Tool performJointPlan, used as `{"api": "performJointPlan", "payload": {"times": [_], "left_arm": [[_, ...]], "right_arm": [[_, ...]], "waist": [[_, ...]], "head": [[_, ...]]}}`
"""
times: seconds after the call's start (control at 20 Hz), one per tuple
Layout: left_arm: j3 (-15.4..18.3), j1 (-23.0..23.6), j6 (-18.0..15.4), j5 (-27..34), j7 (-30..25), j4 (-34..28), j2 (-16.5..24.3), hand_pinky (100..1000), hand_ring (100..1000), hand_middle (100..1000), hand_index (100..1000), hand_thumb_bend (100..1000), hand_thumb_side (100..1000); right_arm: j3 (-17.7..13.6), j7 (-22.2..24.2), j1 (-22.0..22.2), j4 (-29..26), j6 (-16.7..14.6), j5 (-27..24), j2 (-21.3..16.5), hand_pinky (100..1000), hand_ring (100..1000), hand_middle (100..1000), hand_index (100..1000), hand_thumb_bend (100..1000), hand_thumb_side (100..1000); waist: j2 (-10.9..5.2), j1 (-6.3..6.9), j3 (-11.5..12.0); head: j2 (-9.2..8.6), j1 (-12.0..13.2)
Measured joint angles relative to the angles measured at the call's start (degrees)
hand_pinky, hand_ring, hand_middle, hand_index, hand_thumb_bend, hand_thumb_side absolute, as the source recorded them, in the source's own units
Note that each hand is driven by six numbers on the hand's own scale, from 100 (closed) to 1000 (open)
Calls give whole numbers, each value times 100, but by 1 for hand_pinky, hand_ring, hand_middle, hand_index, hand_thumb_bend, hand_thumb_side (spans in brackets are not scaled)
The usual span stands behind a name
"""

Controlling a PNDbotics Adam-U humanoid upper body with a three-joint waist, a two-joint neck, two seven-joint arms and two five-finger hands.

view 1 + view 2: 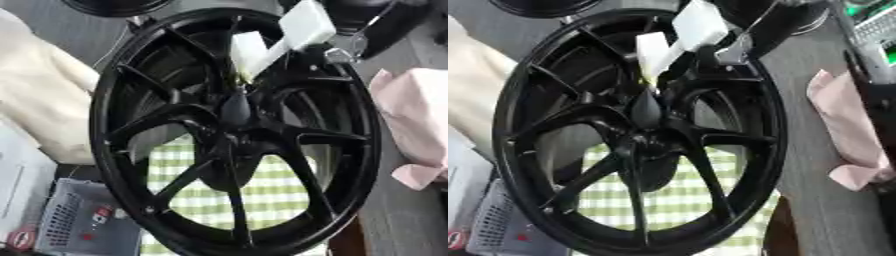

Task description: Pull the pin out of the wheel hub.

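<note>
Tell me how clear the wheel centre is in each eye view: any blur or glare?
Left eye view: soft all over; the black wheel hub merges with the spokes, but a dark conical pin can be made out at its centre; white object washed out bright. Right eye view: equally soft, the hub centre dark, the green checked cloth behind brightly lit.

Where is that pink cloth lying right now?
The pink cloth lies on the grey table at the right side of both views, just beside the black wheel's rim.
</note>
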Motion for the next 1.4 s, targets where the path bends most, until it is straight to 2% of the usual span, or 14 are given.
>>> {"api": "performJointPlan", "payload": {"times": [0.05, 0.15, 0.25, 0.35, 0.45, 0.55, 0.6, 0.65, 0.7, 0.8, 0.95, 1.05, 1.15, 1.4], "left_arm": [[20, 8, -4, -10, 11, 0, 0, 647, 647, 526, 662, 540, 568], [110, 57, -17, -41, 82, 0, 1, 647, 647, 525, 662, 541, 567], [187, 92, -26, -59, 174, 0, 1, 648, 647, 526, 662, 540, 567], [248, 119, -34, -70, 250, -2, 1, 648, 647, 526, 662, 540, 567], [298, 131, -38, -74, 314, -3, 1, 648, 647, 526, 662, 539, 567], [321, 133, -40, -74, 357, -4, 1, 648, 647, 526, 662, 540, 566], [325, 128, -40, -74, 368, -5, 1, 648, 647, 526, 662, 540, 567], [326, 114, -39, -74, 371, -6, 0, 648, 647, 526, 662, 540, 566], [326, 104, -39, -74, 371, -10, -1, 648, 647, 526, 662, 541, 566], [325, 90, -39, -73, 371, -23, -4, 649, 647, 526, 662, 543, 566], [319, 60, -38, -72, 368, -36, -5, 649, 647, 525, 662, 544, 565], [313, 53, -38, -71, 364, -37, -6, 649, 647, 525, 662, 544, 565], [289, 28, -36, -64, 342, -38, -10, 649, 647, 525, 662, 545, 565], [209, -44, -26, -53, 263, -40, -54, 649, 647, 525, 662, 545, 565]], "right_arm": [[-34, -12, 15, 3, 52, -89, -34, 779, 523, 249, 475, 289, 100], [-189, -97, 208, 107, 191, -139, -179, 779, 527, 257, 484, 289, 100], [-450, -241, 512, 280, 363, -101, -462, 780, 536, 280, 502, 299, 100], [-744, -415, 830, 392, 548, 27, -760, 780, 543, 303, 519, 307, 100], [-1045, -605, 1140, 517, 739, 197, -1038, 787, 560, 344, 553, 325, 100], [-1373, -805, 1469, 699, 940, 389, -1357, 822, 640, 532, 694, 415, 174], [-1541, -908, 1635, 797, 1042, 488, -1514, 869, 749, 697, 818, 491, 316], [-1708, -1009, 1801, 886, 1144, 580, -1675, 895, 784, 767, 859, 489, 385], [-1871, -1111, 1961, 958, 1245, 632, -1822, 933, 837, 843, 906, 436, 478], [-2197, -1308, 2269, 1019, 1441, 645, -1996, 951, 867, 876, 922, 422, 497], [-2661, -1584, 2725, 930, 1660, 556, -2003, 938, 838, 842, 887, 439, 473], [-2964, -1770, 3022, 735, 1709, 443, -1925, 926, 784, 766, 839, 442, 420], [-3283, -1963, 3341, 471, 1649, 302, -1791, 918, 736, 691, 792, 422, 381], [-3979, -2449, 4063, -288, 1259, -141, -1457, 918, 736, 691, 792, 422, 381]], "waist": [[0, 0, -37], [0, 16, -299], [1, 113, -535], [15, 200, -593], [52, 204, -671], [62, 223, -668], [66, 243, -646], [71, 263, -614], [75, 279, -577], [80, 287, -527], [80, 279, -452], [80, 272, -396], [72, 251, -280], [68, 229, -150]], "head": [[-1, 57], [-5, 256], [-10, 454], [-24, 586], [-62, 690], [-71, 736], [-89, 737], [-107, 733], [-110, 720], [-112, 670], [-112, 597], [-112, 551], [-111, 475], [-110, 307]]}}
